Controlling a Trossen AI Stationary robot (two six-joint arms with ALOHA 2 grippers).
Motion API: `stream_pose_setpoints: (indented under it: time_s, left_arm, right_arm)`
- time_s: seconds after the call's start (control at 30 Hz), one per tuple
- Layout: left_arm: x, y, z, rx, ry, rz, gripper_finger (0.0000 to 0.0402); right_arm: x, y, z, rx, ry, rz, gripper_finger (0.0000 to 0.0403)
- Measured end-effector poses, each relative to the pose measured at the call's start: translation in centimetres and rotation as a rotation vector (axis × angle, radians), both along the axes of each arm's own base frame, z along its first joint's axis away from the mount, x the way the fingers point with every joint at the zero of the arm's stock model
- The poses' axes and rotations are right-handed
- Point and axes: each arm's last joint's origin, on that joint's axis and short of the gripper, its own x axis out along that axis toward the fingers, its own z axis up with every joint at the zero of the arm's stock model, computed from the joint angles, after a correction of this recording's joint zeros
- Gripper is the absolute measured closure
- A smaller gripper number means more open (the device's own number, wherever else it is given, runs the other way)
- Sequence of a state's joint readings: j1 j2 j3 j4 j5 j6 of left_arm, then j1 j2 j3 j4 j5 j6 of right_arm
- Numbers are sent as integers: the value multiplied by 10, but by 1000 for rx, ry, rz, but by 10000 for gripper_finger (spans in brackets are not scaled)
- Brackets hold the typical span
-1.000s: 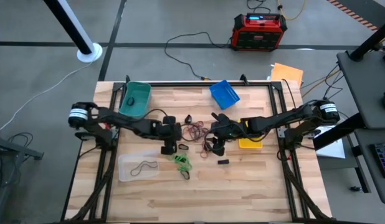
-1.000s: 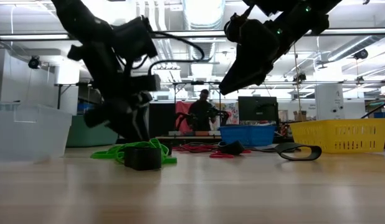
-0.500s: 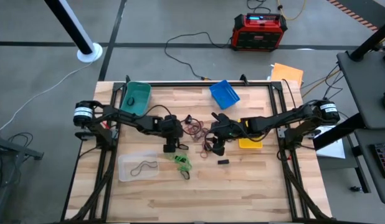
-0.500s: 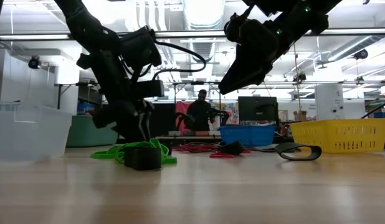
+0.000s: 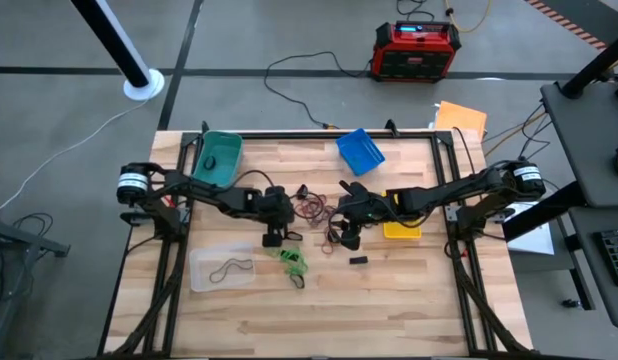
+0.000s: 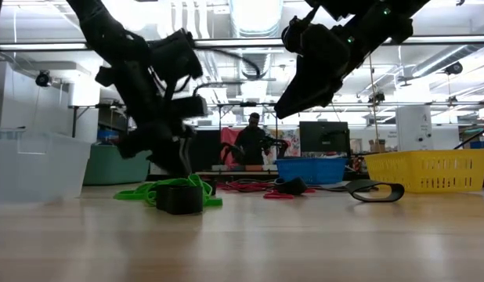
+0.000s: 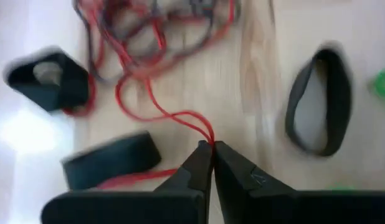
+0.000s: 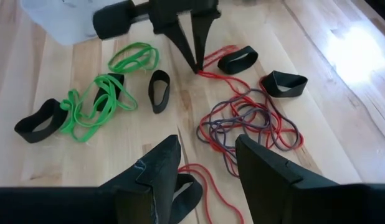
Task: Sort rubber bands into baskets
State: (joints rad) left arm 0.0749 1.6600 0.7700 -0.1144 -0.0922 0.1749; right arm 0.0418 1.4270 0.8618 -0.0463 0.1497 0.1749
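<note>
The left gripper (image 7: pixel 211 147), open a second ago, is now pinched shut on a red rubber band (image 7: pixel 156 106) mid-tabletop (image 5: pixel 389 300), ready for lifting toward a basket (image 5: pixel 217 158). The right gripper (image 8: pixel 205 158) is held open, empty.

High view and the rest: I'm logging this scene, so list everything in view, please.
Baskets: four; teal far left, blue far centre, yellow right under the right arm, clear near left with a dark band inside.
Rubber bands: many; red and dark thin ones tangled at centre, green cluster, wide black loops scattered around.
One of the wide black loops: near the centre-right.
Red box: one, on the floor beyond the table.
Person: one, far behind the table.
Left end effector: shut on a red band.
Right end effector: open, above the tangle.
</note>
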Motion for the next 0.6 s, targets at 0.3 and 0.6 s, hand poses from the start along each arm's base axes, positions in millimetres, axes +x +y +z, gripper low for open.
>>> stream_pose_setpoints:
  time_s: [0.3, 0.6]
  left_arm:
    - [8, -11, 44, -7, -366, -40, 401]
    - [1, -17, 61, -61, -710, -12, 402]
  right_arm:
    - [3, 7, 1, -60, -83, 61, 252]
    - [3, 20, 2, -151, -244, 152, 252]
